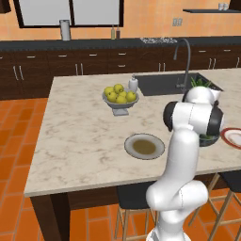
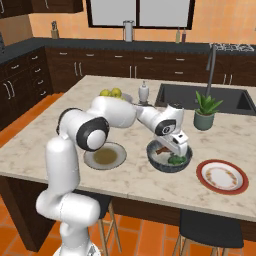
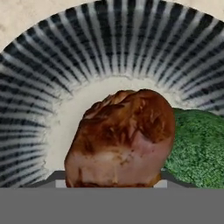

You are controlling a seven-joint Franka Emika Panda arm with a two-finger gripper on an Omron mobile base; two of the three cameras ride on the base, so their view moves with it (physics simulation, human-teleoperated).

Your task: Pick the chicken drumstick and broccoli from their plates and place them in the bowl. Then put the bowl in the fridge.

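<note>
I see the gripper low over the bowl; can't tell if fingers grasp | glossy brown drumstick beside lumpy green broccoli inside ribbed dark bowl, pale floor | flat grey plate left, red-rimmed plate right | marble-veined counter | spiky plant behind.

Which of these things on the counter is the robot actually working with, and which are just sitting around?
In use: chicken drumstick and broccoli, both in the bowl; two emptied plates, grey and red-rimmed.

Just around: fruit bowl, potted plant, white bottle, sink.
</note>
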